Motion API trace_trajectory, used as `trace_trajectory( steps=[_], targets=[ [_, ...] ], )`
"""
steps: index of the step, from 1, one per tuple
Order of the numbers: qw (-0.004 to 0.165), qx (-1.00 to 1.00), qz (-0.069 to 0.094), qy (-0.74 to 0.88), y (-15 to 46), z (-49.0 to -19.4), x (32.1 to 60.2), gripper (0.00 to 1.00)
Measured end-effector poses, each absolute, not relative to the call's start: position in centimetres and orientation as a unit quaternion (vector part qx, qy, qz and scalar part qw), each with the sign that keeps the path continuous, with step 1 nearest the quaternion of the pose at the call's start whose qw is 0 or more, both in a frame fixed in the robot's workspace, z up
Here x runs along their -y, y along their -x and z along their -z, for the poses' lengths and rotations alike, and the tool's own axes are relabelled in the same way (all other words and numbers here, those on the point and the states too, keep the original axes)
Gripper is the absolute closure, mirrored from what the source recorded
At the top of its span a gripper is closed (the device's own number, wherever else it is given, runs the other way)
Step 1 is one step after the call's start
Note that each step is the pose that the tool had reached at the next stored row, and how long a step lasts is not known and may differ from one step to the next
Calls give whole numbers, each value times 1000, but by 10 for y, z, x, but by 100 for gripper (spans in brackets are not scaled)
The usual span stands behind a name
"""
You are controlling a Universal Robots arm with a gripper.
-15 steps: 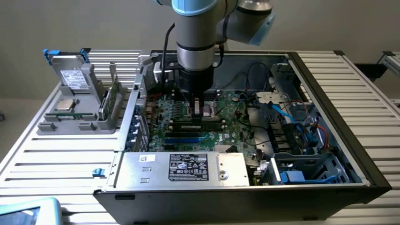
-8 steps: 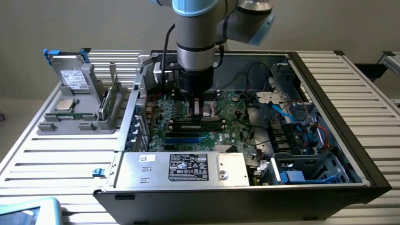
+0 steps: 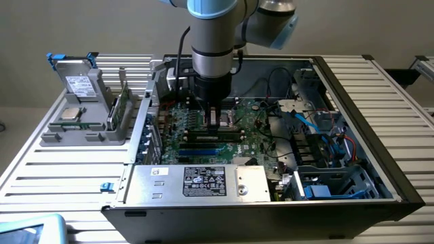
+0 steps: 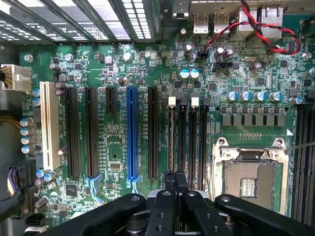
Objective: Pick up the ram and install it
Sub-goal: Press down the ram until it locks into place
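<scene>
With the hand shut on nothing and its tips seemingly on the top edge of the ram, which stands in 1 memory slot beside the CPU socket, press straight down, never tilting the stick.

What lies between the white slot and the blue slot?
Wrist view: two long black slots and a short one, between white slot and blue slot.

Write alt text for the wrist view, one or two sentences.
The shut gripper hangs over a green motherboard, its fingertips at the end of the black memory slots, beside the open processor socket. A blue slot runs alongside them.
</scene>
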State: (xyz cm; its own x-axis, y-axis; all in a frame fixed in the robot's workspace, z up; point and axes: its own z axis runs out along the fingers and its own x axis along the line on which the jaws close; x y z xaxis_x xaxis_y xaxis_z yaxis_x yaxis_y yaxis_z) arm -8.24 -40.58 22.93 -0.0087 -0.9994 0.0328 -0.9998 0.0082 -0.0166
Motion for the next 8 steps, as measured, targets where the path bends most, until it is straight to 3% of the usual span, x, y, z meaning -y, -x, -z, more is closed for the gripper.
trace_trajectory(
  steps=[8],
  targets=[
    [6,710,-17,-704,82,-226,406,89]
  ],
)
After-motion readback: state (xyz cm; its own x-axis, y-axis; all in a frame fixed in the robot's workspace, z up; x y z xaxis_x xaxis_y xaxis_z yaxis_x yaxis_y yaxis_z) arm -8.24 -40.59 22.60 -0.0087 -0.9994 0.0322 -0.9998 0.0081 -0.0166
